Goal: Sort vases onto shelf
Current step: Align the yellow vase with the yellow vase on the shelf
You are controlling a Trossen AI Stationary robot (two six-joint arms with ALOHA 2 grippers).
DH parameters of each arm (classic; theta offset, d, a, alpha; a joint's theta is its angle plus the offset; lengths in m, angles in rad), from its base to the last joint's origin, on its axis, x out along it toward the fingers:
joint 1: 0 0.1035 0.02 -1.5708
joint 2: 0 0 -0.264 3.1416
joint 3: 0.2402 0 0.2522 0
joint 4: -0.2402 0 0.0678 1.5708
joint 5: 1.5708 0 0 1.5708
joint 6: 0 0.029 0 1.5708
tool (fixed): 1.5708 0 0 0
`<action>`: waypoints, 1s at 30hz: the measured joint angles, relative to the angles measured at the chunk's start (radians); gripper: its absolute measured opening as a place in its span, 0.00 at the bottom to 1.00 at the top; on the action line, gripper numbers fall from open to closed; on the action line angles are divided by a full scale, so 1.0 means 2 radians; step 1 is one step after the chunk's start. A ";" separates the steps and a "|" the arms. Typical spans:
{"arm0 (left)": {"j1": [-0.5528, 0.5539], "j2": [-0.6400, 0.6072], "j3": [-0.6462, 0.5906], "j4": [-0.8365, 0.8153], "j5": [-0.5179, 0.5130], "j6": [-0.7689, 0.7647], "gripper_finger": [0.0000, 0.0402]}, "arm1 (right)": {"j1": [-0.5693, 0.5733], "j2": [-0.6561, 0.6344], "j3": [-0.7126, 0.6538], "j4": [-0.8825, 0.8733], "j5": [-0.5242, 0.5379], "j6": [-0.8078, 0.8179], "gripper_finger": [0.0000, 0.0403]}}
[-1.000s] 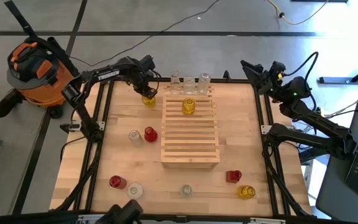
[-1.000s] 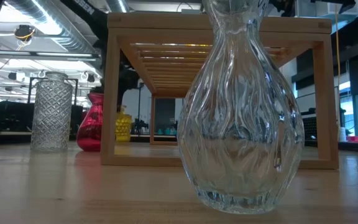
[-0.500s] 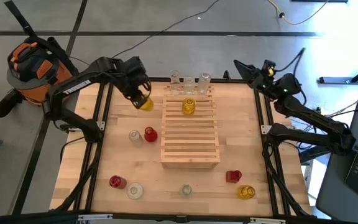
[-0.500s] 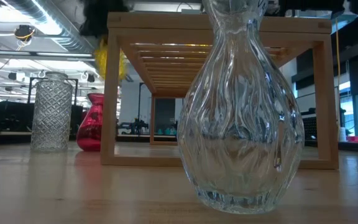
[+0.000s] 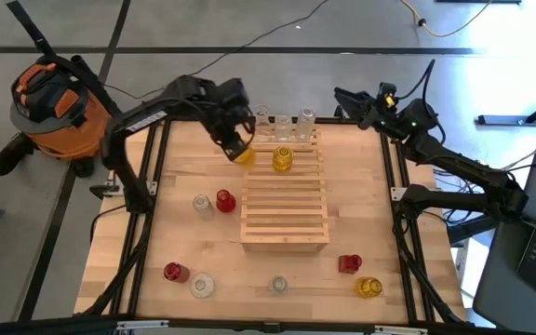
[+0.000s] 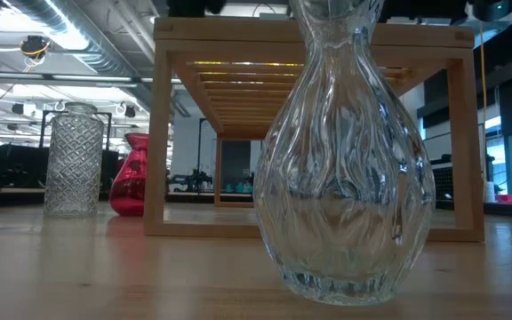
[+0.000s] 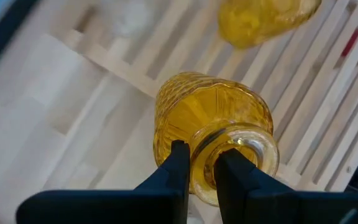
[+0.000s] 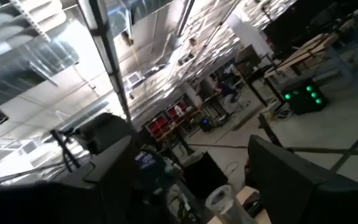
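My left gripper [image 5: 238,146] is shut on a yellow vase [image 5: 245,155], which hangs above the far left corner of the slatted wooden shelf [image 5: 285,209]. Another yellow vase [image 5: 283,159] stands on the shelf's slats, and three clear vases [image 5: 284,121] stand in a row along its far edge. My right gripper [image 5: 342,96] is open and holds nothing. It is up in the air past the table's far right corner, with its fingers [image 8: 114,165] spread wide. My left gripper pinches the yellow vase's mouth rim [image 7: 205,177], one finger [image 7: 232,171] inside the mouth and the other [image 7: 178,165] outside it. The fingers come from above and point steeply down. The vase hangs below them, clear of table and shelf.
Left of the shelf stand a clear vase [image 5: 201,205] and a red vase [image 5: 224,201]. Along the near edge are a red vase [image 5: 175,273], two clear vases [image 5: 201,285] [image 5: 278,285], a red vase [image 5: 349,264] and a yellow vase [image 5: 368,288]. An orange vacuum [image 5: 49,102] sits off the table.
My left gripper has lifted the yellow vase off the table beside the shelf's far left corner. It has carried the vase up and toward the table's right, over that corner, and has stayed shut. My right gripper has drifted a little toward the table's left and has stayed open.
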 joint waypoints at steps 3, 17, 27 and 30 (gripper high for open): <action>0.000 0.022 0.001 0.002 0.013 0.009 0.09 | 0.000 0.000 0.002 -0.004 -0.020 0.000 0.66; 0.000 0.034 0.001 0.031 0.021 0.010 0.16 | 0.000 0.000 0.001 -0.044 -0.046 -0.012 0.66; 0.000 0.034 0.002 0.061 0.028 0.014 0.25 | 0.000 0.000 0.001 -0.044 -0.046 -0.012 0.66; 0.000 0.034 0.002 0.062 0.025 0.018 0.30 | 0.000 0.000 0.001 -0.044 -0.046 -0.012 0.66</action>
